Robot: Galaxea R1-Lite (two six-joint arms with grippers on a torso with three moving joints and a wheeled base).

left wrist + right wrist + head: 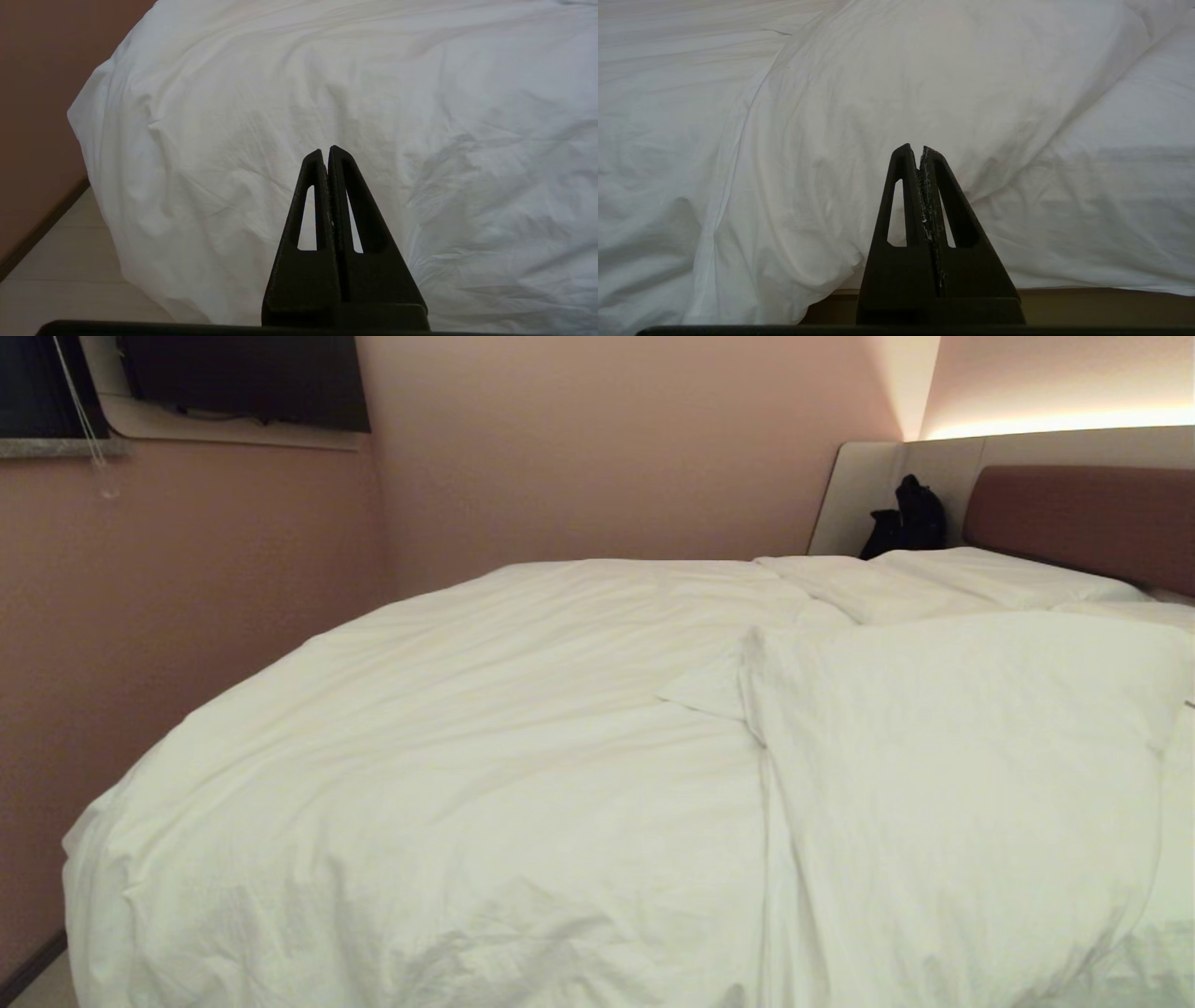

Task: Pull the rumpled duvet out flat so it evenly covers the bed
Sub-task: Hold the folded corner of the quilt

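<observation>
A: The duvet (448, 747), a thick puffy plain white quilt with soft creases, lies across the bed (1064, 303), the low double bed whose brown padded headboard (1083, 518) shows at the far right of the head view. It covers the left part right down over the foot corner by the pink wall (187, 569).

B: And the right part?

A: There a section is folded back on itself, a doubled white slab (952, 784) with its edge running as a seam from mid-bed toward the near side. Beyond it lie flat white pillows (971, 579) against the headboard, and a black bag (907, 518) stands in the corner on the pale panel side.

B: Where are the hands?

A: Neither shows in the head view. The left hand (326, 150), black with slotted tapering fingers, is closed on nothing and points at the draped corner of the duvet near the pale floor (56, 270), apart from the cloth. The right hand (915, 148) is likewise pressed shut and empty, aimed at the folded slab where it hangs over the side; a strip of the grey-beige base shows beneath.
</observation>
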